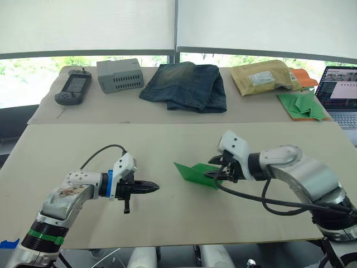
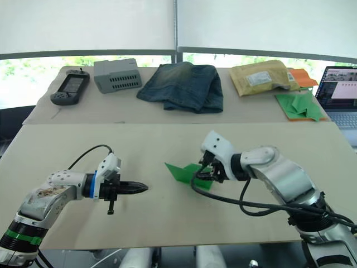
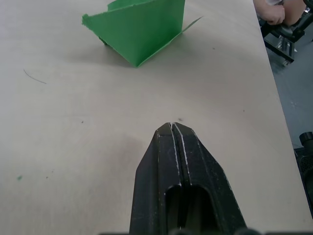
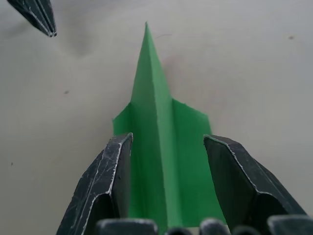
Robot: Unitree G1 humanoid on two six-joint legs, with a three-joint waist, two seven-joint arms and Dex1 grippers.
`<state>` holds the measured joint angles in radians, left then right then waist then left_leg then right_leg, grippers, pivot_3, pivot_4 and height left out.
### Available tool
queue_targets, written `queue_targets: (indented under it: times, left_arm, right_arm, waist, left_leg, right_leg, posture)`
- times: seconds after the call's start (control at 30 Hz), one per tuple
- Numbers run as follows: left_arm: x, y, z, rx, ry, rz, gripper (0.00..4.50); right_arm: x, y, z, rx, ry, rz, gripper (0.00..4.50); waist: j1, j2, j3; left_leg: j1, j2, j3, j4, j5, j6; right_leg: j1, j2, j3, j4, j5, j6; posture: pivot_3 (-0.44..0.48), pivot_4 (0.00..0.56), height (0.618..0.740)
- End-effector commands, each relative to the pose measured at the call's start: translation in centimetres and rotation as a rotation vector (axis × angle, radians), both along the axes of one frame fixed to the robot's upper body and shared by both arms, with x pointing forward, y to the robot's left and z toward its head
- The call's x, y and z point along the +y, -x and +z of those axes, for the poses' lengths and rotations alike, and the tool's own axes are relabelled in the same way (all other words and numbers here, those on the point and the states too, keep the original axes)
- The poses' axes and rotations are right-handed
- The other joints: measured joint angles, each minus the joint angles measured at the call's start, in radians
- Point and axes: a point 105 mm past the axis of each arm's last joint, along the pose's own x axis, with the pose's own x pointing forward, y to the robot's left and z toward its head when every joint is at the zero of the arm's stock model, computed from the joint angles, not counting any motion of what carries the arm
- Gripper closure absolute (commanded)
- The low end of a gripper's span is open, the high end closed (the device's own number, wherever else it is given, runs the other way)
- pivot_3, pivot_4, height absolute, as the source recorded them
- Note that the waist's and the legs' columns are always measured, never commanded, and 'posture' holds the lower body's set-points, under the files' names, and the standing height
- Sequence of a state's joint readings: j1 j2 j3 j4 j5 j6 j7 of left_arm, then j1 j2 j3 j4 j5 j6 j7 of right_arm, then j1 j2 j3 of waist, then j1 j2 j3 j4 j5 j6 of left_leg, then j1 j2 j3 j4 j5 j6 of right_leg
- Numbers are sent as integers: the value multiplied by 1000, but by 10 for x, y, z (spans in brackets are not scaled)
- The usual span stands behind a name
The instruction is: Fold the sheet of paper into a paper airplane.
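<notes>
The green sheet of paper (image 1: 192,172) lies near the middle of the beige table (image 1: 167,218). It is folded into a pointed wedge with a raised centre ridge (image 4: 155,122) and its tip points toward my left gripper. My right gripper (image 1: 216,170) is open, its two fingers (image 4: 110,171) straddling the wide rear end of the wedge with the ridge between them. My left gripper (image 1: 156,187) is shut and empty, hovering low over the table a short way left of the paper's tip (image 3: 139,34).
Along the back lie a handheld device (image 1: 72,89), a grey box (image 1: 120,75), folded jeans (image 1: 187,85) and a padded envelope (image 1: 265,77). A pile of green folded papers (image 1: 304,105) with orange paper (image 1: 305,77) sits beside a laptop (image 1: 341,92) at the far right.
</notes>
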<state>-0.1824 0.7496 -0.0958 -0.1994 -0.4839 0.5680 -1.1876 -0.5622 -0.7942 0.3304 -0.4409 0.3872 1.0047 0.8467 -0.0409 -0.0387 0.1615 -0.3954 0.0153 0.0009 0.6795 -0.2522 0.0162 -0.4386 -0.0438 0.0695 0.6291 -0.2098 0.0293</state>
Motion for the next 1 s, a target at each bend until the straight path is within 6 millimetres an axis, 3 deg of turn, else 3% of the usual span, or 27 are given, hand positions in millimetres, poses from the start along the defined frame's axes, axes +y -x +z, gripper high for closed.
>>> queue_targets:
  times: [0.03, 0.3, 0.43, 0.57, 0.6, 0.67, 0.77, 1.0]
  left_arm:
    - [-2, 1, 5, -48, -9, -9, 4500]
    - [-9, -1, 2, -67, -14, -1, 4500]
    - [-8, 0, 0, -59, -19, 5, 4500]
    - [-7, -3, -1, -57, -24, 6, 4500]
    - [-7, -3, -1, -54, -25, 4, 4500]
    - [-10, -5, -1, -52, -23, -5, 4500]
    - [-13, -7, -1, -51, -18, -27, 4500]
    - [-20, -12, -2, -55, -16, -72, 4500]
  right_arm:
    - [5, -13, -1, -43, 46, 3, 1854]
    - [14, -13, -12, -34, 92, 60, 1854]
    - [15, -7, -10, -30, 91, 90, 2974]
    - [1, -8, 6, -57, 59, 37, 4368]
    - [-4, -8, 10, -70, 56, 25, 4469]
    - [-18, -5, 19, -99, 40, -7, 4469]
    - [-52, -12, 22, -73, 35, -197, 4469]
    - [-172, -42, 38, -114, -61, -792, 4469]
  waist:
    - [-2, 0, 0]
    - [2, 0, 0]
    - [2, 0, 0]
    - [3, 0, 0]
    - [4, 0, 0]
    - [10, 0, 0]
    - [18, 0, 0]
    - [26, 0, 0]
  left_leg:
    - [0, 0, 0, 0, 0, 0]
    - [-1, 0, -1, 0, 0, 0]
    - [-1, 0, -1, 0, 0, 0]
    - [-1, 0, -1, 0, 0, 0]
    - [-1, 0, -1, 1, 0, 0]
    - [-1, -1, -1, 1, 0, 0]
    - [-1, -1, -1, 1, 0, 0]
    - [-1, -2, 0, 1, 0, 0]
  right_leg:
    - [0, 0, 0, 0, 0, 0]
    - [0, -1, 0, 0, 2, -3]
    - [0, -1, 0, 0, 3, -5]
    - [0, 0, 0, 0, 3, -4]
    - [0, 0, 0, 0, 3, -4]
    - [0, -1, 0, 0, 3, -3]
    - [0, -1, 0, 0, 2, -3]
    - [1, 0, 0, 0, 3, -3]
  posture:
    - [0, 150, 728]
    - [0, 150, 728]
    - [0, 150, 728]
    - [0, 150, 728]
    - [0, 150, 728]
    - [0, 150, 728]
    - [0, 150, 728]
    - [0, 150, 728]
